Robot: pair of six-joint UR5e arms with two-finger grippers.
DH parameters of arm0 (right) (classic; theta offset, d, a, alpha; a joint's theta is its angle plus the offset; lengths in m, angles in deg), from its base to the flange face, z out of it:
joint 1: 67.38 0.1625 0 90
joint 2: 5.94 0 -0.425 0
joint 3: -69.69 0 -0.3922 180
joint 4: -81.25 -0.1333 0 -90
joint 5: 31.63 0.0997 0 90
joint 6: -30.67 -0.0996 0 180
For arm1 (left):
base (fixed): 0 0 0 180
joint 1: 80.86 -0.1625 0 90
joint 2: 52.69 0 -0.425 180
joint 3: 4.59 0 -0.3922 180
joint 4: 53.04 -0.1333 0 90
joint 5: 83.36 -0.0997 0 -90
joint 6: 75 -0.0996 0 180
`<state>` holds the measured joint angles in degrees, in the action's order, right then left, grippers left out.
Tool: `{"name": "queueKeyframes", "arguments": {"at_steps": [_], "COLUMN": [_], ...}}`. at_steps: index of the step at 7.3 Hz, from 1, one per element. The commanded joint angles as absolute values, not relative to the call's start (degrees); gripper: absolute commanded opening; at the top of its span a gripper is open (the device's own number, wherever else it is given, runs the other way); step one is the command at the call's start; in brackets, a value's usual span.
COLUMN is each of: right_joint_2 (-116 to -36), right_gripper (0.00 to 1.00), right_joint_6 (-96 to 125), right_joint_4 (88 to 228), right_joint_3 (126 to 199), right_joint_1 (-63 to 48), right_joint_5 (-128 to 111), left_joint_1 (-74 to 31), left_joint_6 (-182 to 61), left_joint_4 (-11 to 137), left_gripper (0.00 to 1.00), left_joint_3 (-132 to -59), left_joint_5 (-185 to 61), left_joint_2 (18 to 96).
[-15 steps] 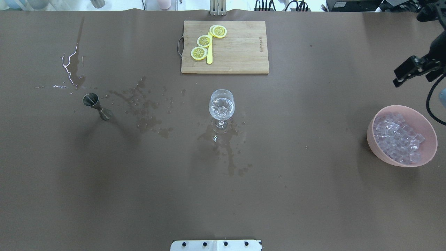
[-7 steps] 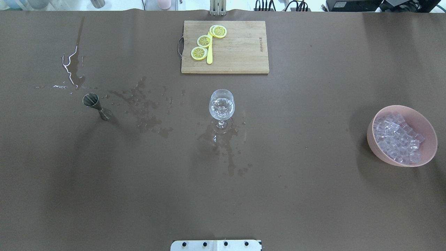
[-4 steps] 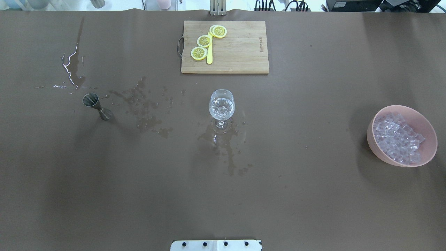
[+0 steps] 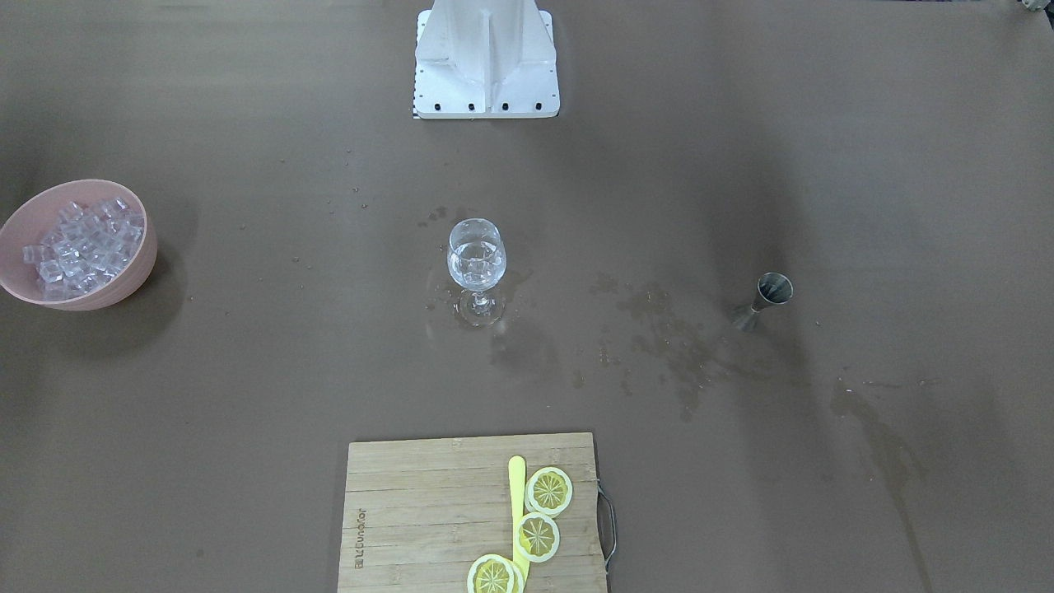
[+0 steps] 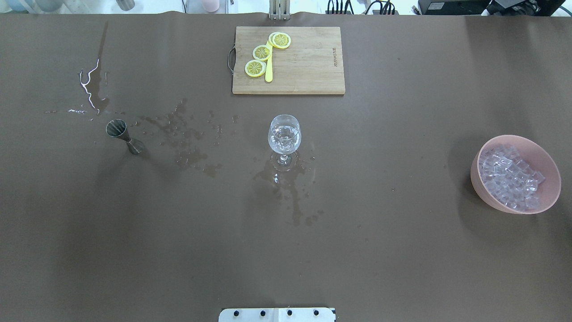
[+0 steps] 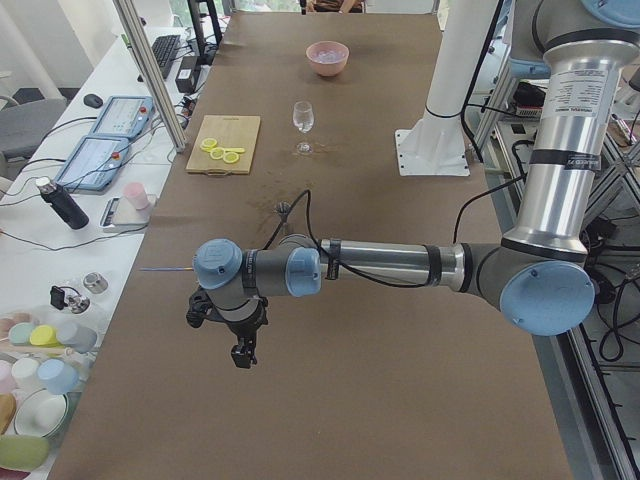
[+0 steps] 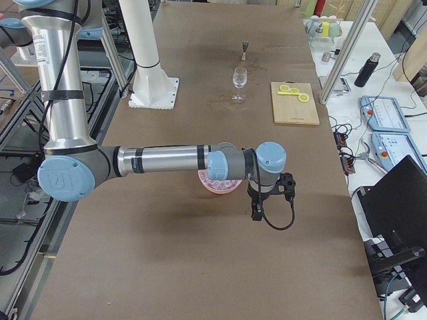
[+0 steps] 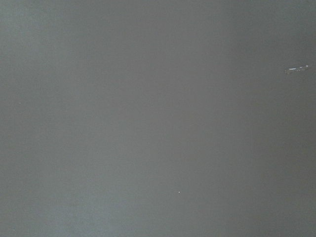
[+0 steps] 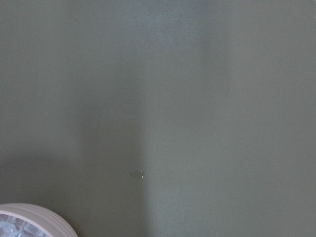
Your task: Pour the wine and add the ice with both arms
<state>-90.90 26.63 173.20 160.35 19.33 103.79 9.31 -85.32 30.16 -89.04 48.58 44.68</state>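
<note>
A wine glass (image 5: 284, 134) stands at mid-table on a wet patch, with clear liquid and glassy glints in its bowl; it also shows in the front view (image 4: 476, 255). Ice (image 5: 509, 176) fills a pink bowl (image 5: 477, 184) at the right edge. A steel jigger (image 5: 121, 134) stands upright at the left. Both grippers are outside the overhead and front views. My left gripper (image 6: 242, 355) hangs over bare table far from the jigger. My right gripper (image 7: 255, 215) hangs beside the bowl (image 7: 217, 185). I cannot tell whether either is open or shut.
A wooden cutting board (image 5: 308, 62) with lemon slices (image 5: 261, 52) and a yellow tool (image 5: 268, 69) lies at the far middle. Wet spill marks (image 5: 187, 138) spread between jigger and glass. The white pedestal (image 4: 486, 58) stands at the robot's side. The bowl's rim (image 9: 39, 217) shows in the right wrist view.
The right gripper, seen at the overhead view's right edge 2.1 s ago, has left that view. Glass, jigger and bowl have not moved.
</note>
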Motion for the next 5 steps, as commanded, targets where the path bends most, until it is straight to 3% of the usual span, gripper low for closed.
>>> {"name": "queueKeyframes", "arguments": {"at_steps": [1, 5], "right_joint_2": [-91.02, -91.54], "right_gripper": [1.0, 1.0], "right_joint_6": [26.62, 26.71], "right_joint_4": [176.76, 178.1], "right_joint_3": [163.1, 164.0], "right_joint_1": [19.37, 19.37], "right_joint_5": [103.81, 103.63], "left_joint_1": [9.31, 9.23], "left_joint_6": [-85.29, -81.33], "left_joint_4": [30.19, 31.07], "left_gripper": [0.98, 0.98], "left_joint_3": [-88.27, -88.53], "left_joint_5": [48.56, 48.65], "left_joint_2": [44.61, 45.05]}}
